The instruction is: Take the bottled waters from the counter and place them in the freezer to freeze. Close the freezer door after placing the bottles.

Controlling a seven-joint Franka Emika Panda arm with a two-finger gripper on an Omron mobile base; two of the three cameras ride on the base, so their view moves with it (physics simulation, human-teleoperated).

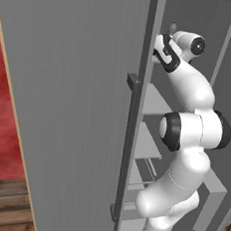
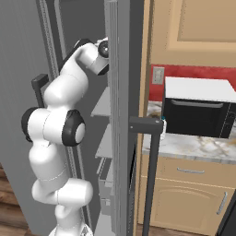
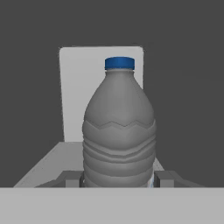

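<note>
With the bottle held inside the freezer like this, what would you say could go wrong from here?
1. The gripper holds the bottle low; released off the shelf, it may topple.
2. The arm reaches in beside the open freezer door; pulling out could clip its edge.

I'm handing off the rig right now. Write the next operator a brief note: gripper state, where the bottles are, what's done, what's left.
Gripper: shut on the bottled water, blue cap up, upright between the fingertips.
Arm reaches into the open freezer, bottle over a grey shelf; release not yet done.
Freezer door stands open.
A second blue-capped bottle seems to sit on the counter beside the black oven, mostly hidden.
Left: set this bottle down, fetch the other, close the door.
</note>
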